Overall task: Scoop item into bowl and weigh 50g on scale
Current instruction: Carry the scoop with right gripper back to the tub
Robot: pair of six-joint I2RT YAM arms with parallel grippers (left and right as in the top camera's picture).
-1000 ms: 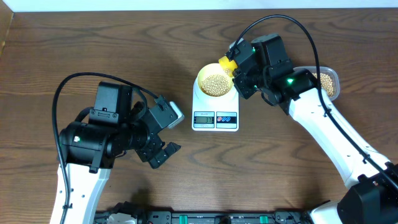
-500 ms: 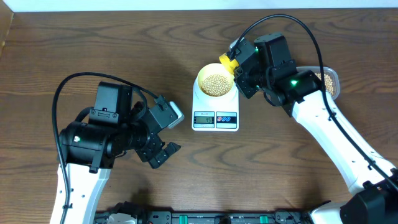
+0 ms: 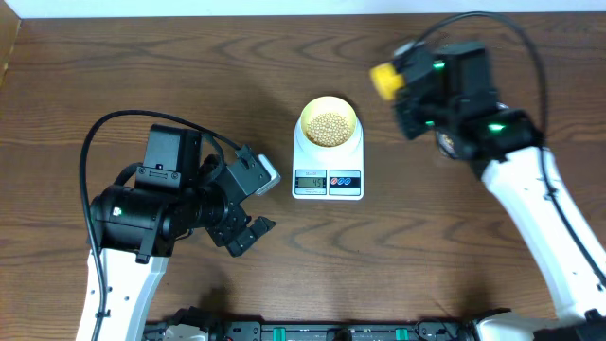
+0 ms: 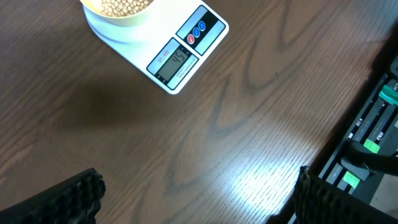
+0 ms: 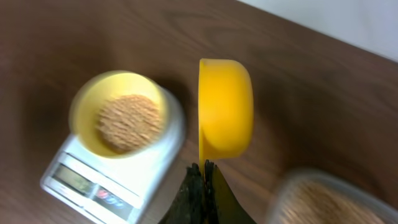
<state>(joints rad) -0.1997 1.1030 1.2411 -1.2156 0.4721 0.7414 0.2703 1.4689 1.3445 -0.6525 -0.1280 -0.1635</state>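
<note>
Right wrist view: the right gripper (image 5: pixel 204 169) has its 2 fingers pressed together on the thin handle of a bright-yellow plastic scoop (image 5: pixel 225 109). The scoop's cup stands just beyond the fingertips, turned on its side with its mouth facing left. Its inside is hidden, so I cannot tell whether it carries anything.

Left of the fingers and a little further out, blurred, sits the small pale-yellow bowl (image 5: pixel 81 115), well filled with soybeans (image 5: pixel 129 121). It rests on the round platform of the white kitchen scale (image 5: pixel 143 165), clear of the scoop. At the fingers' right, close by, is the soft edge of a clear tub (image 5: pixel 311 176) with more beans in it.

Left wrist view: the left gripper (image 4: pixel 199 186) hangs with its 2 fingers spread wide, holding nothing, over bare wooden table (image 4: pixel 261 124). The scale lies well ahead of these fingers and to their left. Its display seems to read 45, though the digits are small.

Handling, as a judgement: the beans are light, hard, smooth and loose, so they will likely roll and scatter. Fingers cannot pinch them usefully, so they travel by scoop. The scoop looks stiff and light, and the handle is the place to grip it, cup kept level when loaded. The bowl looks light and easily nudged, so nothing should touch it while weighing
</note>
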